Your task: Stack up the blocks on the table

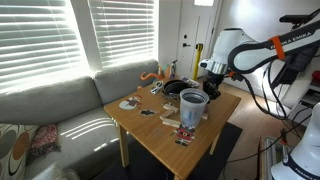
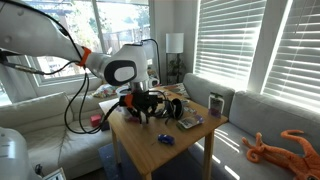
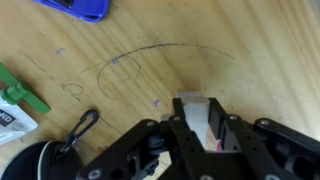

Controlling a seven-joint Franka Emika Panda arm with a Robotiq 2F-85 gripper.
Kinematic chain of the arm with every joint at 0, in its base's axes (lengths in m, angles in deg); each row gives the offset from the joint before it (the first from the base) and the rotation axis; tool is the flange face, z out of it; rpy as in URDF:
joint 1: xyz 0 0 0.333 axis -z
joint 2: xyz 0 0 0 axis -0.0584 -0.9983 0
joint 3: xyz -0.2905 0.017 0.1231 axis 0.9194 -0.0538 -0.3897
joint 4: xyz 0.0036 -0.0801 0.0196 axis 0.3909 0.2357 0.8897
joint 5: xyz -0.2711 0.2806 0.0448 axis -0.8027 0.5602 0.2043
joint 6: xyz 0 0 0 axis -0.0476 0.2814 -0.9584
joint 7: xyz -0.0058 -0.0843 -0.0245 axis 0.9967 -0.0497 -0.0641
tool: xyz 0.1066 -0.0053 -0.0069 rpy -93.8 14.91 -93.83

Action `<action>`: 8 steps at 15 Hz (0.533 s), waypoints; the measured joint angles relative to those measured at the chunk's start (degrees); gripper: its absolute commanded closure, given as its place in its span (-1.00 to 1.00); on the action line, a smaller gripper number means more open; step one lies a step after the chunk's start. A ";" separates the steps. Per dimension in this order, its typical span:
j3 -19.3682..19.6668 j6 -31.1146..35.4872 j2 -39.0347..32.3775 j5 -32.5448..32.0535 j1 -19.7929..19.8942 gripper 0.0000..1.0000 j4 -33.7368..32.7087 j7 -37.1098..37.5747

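Low over table (image 3: 250,60), jaws clamped on pale block (image 3: 198,118) between them.

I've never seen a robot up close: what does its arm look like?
The arm is white with rounded segments, a black round joint cap and an orange band. Black cables loop beside it. Its tool is black, with angular fingers.

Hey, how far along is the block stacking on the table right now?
Done so far: no stack that I can make out on the table yet. In hand: in the wrist view the gripper grips a pale block between its fingers, above bare wood. Left: setting it on another block; none shows in that view, though a blue item and a green item do.
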 measured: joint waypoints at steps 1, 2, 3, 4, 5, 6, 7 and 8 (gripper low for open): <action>0.00 0.00 0.01 -0.08 0.00 0.86 0.06 0.08; 0.00 0.00 0.03 -0.17 0.00 0.86 0.06 0.17; 0.00 0.00 0.05 -0.22 0.00 0.86 0.06 0.24; 0.00 0.00 0.07 -0.26 0.00 0.86 0.06 0.28; 0.00 0.00 0.10 -0.29 0.00 0.86 0.06 0.31; 0.00 0.00 0.13 -0.30 0.00 0.86 0.06 0.31; 0.00 0.00 0.13 -0.33 0.00 0.86 0.06 0.31; 0.00 0.00 0.14 -0.38 0.00 0.86 0.06 0.31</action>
